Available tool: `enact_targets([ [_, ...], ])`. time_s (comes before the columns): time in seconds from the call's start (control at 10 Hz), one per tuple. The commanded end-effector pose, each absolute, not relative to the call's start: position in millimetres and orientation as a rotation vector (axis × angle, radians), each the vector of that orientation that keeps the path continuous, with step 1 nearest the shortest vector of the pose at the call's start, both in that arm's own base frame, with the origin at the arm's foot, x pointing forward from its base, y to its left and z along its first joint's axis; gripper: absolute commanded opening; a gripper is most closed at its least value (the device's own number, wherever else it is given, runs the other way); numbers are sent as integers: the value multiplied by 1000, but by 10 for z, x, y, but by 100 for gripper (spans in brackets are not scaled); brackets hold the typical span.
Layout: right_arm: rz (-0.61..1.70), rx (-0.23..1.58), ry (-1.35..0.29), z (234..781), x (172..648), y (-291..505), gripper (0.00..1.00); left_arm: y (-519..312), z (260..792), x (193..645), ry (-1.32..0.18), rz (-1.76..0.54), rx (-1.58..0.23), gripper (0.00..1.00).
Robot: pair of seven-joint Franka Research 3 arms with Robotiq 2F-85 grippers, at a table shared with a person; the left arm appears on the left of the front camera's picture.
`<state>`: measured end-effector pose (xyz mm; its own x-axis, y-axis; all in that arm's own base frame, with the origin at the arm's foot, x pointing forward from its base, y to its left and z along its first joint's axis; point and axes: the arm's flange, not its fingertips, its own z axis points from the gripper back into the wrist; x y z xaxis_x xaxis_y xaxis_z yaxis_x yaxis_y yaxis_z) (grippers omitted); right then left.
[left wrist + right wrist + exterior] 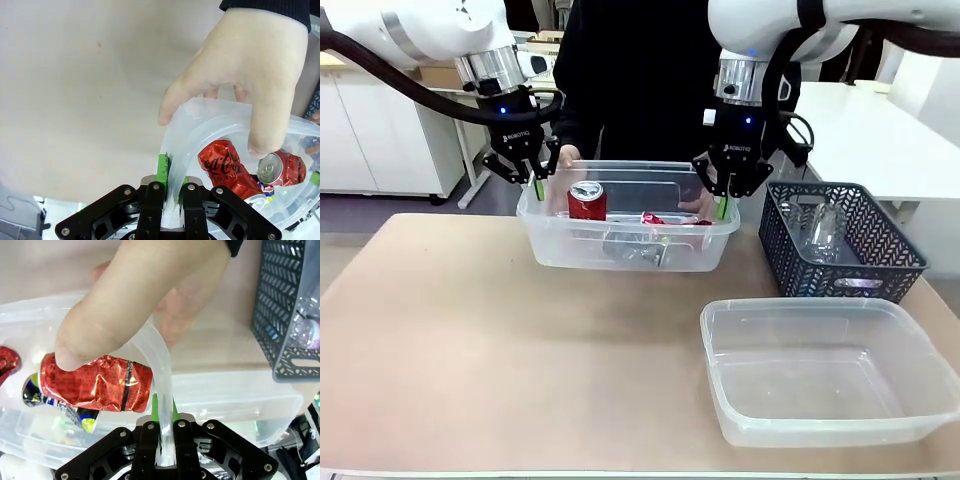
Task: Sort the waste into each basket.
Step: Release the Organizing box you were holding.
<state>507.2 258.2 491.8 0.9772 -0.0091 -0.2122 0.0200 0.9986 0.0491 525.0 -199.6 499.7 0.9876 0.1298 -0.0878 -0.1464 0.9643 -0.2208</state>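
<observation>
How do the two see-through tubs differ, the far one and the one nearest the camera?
The far tub holds red cans; the near tub holds nothing. The far tub's rim is pinched by the left pincer and the right pincer, with a person's hands on it; the near tub is untouched. Both are clear plastic with rounded corners.

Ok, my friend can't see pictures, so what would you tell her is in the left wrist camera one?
The robot's black, green-padded left gripper pinches the rolled rim of a clear plastic tub, and a person's hand holds the same corner. Two dented red drink cans lie inside the tub, with the beige table beyond it.
</observation>
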Motion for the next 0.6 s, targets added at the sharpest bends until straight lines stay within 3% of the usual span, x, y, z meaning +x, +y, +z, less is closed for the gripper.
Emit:
enact_targets([
  [0.0, -9, 51, 211, 4937, 5053, 2606, 4, -1968, 5022, 5224, 56, 155, -230, 6],
  [0.5, -15, 53, 209, 4922, 5077, 2586, 4, -1987, 4999, 5252, 72, 141, -229, 6],
])
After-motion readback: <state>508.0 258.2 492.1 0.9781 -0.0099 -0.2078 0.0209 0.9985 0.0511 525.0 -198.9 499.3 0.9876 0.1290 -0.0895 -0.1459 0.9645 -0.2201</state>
